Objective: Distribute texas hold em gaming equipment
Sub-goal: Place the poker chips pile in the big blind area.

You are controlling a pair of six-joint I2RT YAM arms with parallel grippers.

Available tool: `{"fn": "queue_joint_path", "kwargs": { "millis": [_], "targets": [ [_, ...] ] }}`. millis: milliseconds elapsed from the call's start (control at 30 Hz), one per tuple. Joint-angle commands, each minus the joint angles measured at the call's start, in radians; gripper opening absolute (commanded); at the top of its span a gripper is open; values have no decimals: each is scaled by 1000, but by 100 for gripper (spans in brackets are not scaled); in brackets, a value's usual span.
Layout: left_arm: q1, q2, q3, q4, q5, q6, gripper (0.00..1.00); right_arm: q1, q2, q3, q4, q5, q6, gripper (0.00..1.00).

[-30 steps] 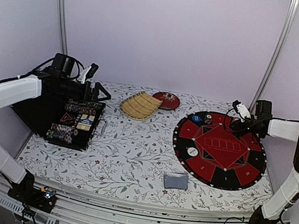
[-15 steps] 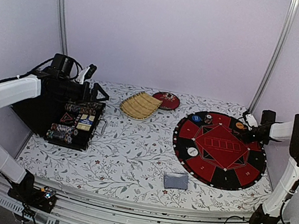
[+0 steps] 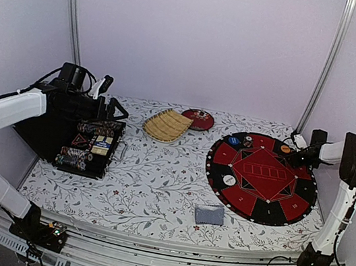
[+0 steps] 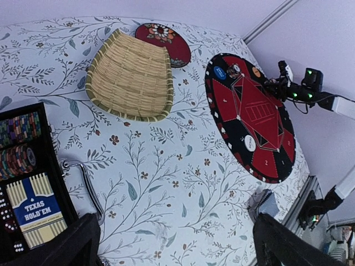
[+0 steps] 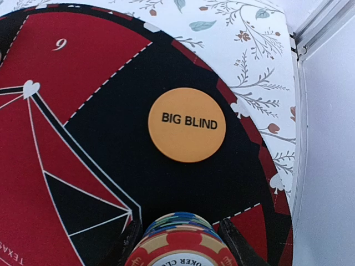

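Orange, round and printed BIG BLIND, a button (image 5: 187,124) lies flat on the black outer band of the round red-and-black poker mat (image 3: 261,177), at its far right edge. Just beside it, the right gripper (image 5: 182,246) is partly closed on a stack of poker chips (image 5: 180,227). One finger presses each side of the stack, whose top chip is red and cream. The stack sits over the same black band, apart from the button.

On the mat's far left edge lie a blue disc (image 3: 233,141) and a stack of chips (image 3: 248,142). A white button (image 3: 229,180) rests on its left side. The grey-blue card deck (image 3: 209,214) lies on the floral tablecloth (image 3: 156,184), near the mat's front edge.

The left gripper (image 3: 111,105) hangs above the far end of an open black case (image 3: 90,146). Its jaws are spread wide and hold nothing. The case holds rows of mixed-colour chips (image 4: 16,158) and a box marked TEXAS HOLD'EM (image 4: 36,213). Between case and mat sit a woven bamboo tray (image 3: 167,125) and a red lacquer dish (image 3: 198,119), just beside each other.
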Motion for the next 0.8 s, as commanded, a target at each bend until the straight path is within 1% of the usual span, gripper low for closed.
{"fn": "queue_joint_path", "kwargs": {
  "millis": [0,133,333,567,767],
  "targets": [
    [12,-20,15,-10,-11,-1,98,-12,40,52,1,-3,0,1],
    [12,-18,16,-9,-13,-3,98,-14,53,69,-5,-12,-2,1],
    [13,-22,11,-7,-14,-3,98,-14,69,108,-58,7,-1,1],
    [15,-28,3,-6,-20,1,98,-13,65,89,-100,31,-55,2],
    [14,-27,-3,2,-17,-2,98,-13,86,130,-165,51,-68,2]
  ]
}}
